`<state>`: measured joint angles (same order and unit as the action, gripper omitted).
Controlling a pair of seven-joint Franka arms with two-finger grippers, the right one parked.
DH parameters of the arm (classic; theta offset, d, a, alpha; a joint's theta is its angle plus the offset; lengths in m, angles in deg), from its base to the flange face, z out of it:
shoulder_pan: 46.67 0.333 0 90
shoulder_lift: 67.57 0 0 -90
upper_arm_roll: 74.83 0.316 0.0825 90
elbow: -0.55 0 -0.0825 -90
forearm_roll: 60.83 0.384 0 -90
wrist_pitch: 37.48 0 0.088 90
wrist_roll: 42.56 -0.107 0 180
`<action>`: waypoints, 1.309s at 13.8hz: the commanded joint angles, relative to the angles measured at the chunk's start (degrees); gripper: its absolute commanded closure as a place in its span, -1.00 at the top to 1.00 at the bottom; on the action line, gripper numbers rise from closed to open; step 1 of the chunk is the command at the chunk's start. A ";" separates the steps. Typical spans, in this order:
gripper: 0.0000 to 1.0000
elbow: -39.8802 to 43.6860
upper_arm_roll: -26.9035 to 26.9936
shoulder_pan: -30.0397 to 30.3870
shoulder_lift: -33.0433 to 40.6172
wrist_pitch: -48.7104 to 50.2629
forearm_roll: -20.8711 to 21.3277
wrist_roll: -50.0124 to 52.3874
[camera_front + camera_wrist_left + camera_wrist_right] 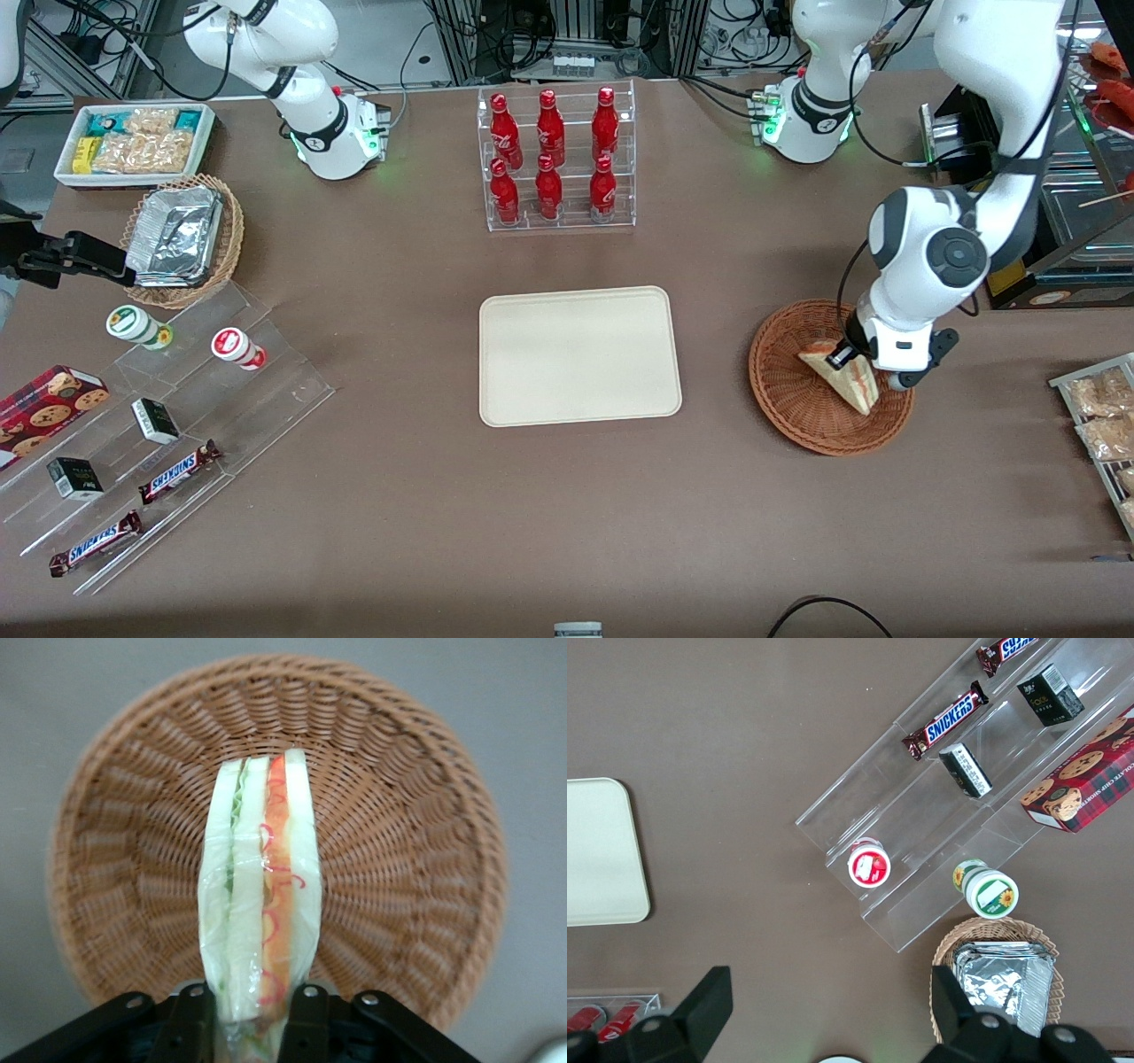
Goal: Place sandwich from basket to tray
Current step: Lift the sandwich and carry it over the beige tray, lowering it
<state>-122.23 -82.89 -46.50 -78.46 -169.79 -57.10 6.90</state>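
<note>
Pincer (pixel 848 356) clamped on sandwich (pixel 842 372), inside basket (pixel 788 390); sandwich over basket weave, contact unclear. Grasp looks done. Left: lift, carry to tray (pixel 580 354), well apart from basket, bare.

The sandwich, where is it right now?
The sandwich is in the basket, toward the working arm's end of the table, beside the tray. The claw is shut on it.
</note>
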 commanded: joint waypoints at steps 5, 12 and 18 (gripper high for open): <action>-1.00 20.73 -2.13 -11.32 -0.01 22.36 -2.04 0.64; -1.00 30.92 -2.49 -27.40 -11.24 21.58 -2.76 1.26; -1.00 37.35 -2.49 -35.84 -24.26 12.55 -0.49 1.08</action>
<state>-88.15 -85.98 -79.13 -99.06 -155.12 -59.36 7.66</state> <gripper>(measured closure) 0.837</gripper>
